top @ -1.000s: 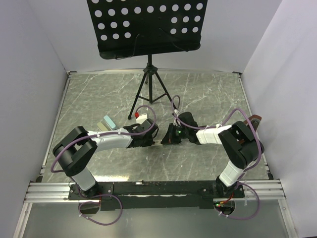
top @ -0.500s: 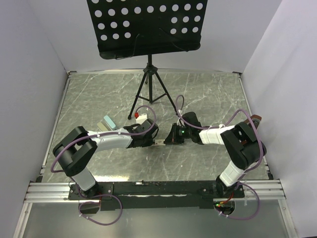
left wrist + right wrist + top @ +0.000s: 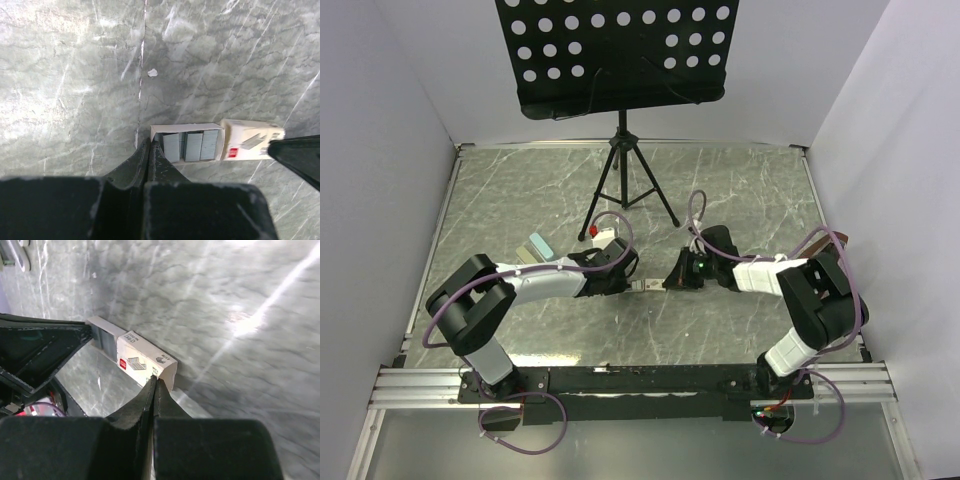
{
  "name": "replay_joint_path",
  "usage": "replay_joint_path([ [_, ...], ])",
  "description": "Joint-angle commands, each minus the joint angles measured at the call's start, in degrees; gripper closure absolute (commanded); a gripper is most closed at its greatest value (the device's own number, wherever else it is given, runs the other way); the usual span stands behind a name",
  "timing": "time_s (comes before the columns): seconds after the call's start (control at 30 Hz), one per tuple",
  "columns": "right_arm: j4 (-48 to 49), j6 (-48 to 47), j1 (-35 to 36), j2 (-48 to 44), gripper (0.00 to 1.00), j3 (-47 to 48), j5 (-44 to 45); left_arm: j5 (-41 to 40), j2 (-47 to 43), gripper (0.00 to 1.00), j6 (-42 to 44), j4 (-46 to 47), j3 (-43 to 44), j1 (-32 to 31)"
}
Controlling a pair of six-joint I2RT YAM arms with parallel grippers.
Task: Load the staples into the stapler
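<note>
The staples box lies on the marble table between my two grippers (image 3: 645, 286). Its white tray (image 3: 187, 127) is slid partly out and shows grey staple strips (image 3: 192, 146). The white-and-tan sleeve (image 3: 252, 140) covers the other end. My left gripper (image 3: 149, 144) is shut with its tips pinching the tray's end wall. My right gripper (image 3: 156, 380) is shut at the sleeve's (image 3: 142, 360) far end, its tips on the sleeve's edge. Two small things lie behind the left arm, a teal-grey one (image 3: 534, 248) and a tan one.
A black music stand on a tripod (image 3: 623, 185) stands at the back middle of the table. White walls close in the left, right and back sides. A small white fleck (image 3: 152, 72) lies on the marble beyond the box.
My right gripper has drawn away to the right while the left stayed put. The gap between the two grippers has widened and more of the box shows between them.
</note>
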Motion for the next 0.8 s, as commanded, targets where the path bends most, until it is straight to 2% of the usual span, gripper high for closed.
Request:
replay_joint_path([
  [0.0,-1.28,-1.69,-1.92,-3.24,1.00,-1.08,2.00,-1.40,-0.54,0.99,0.19,-1.56,0.06,0.41],
  [0.3,-3.39,-0.02,-8.86,-6.93,1.00,-1.96,6.74,0.18,-0.37,0.99,0.72,-0.51,0.50,0.41],
  [0.5,-5.50,2.00,-12.47,-7.20,1.00,-0.47,10.70,0.97,0.16,0.99,0.99,-0.51,0.85,0.32],
  [0.77,-3.57,5.86,-17.83,-5.88,1.00,0.85,14.13,2.03,1.47,0.99,1.51,-0.42,2.43,-0.29],
])
